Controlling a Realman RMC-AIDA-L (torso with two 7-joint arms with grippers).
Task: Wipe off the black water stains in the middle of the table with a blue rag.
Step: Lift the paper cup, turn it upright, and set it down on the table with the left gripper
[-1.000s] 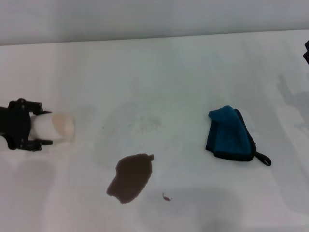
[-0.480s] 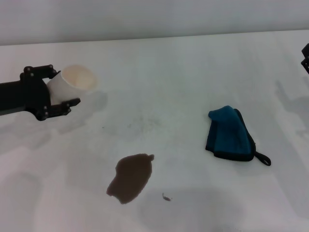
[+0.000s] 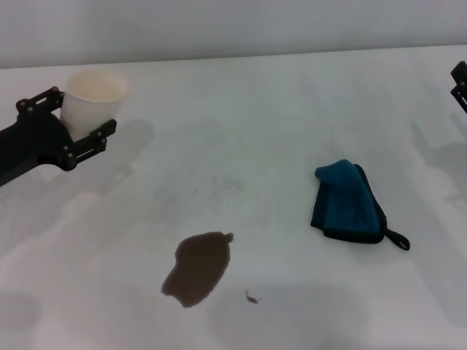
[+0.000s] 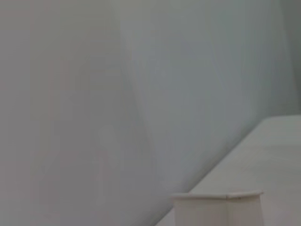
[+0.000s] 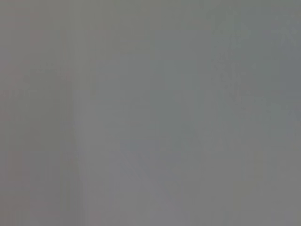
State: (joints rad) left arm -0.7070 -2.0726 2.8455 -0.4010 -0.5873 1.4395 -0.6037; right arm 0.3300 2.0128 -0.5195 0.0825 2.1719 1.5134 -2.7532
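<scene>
Black water stains [image 3: 197,267] lie on the near middle of the white table [image 3: 277,109]: a dark brown irregular blotch, with a tiny speck just to its right and nearer. Well to the right of them and slightly farther away, the blue rag [image 3: 349,203] lies folded flat on the table, its short black loop tag pointing to the near right; nothing touches it. At the far left, the left gripper [image 3: 76,124] is closed around a white paper cup [image 3: 90,100], holding it upright with its open mouth up. The left wrist view shows the cup's rim [image 4: 217,206] low in the picture. Only a dark sliver of the right gripper [image 3: 460,85] shows at the far right edge; whether it is wide or narrow cannot be told.
</scene>
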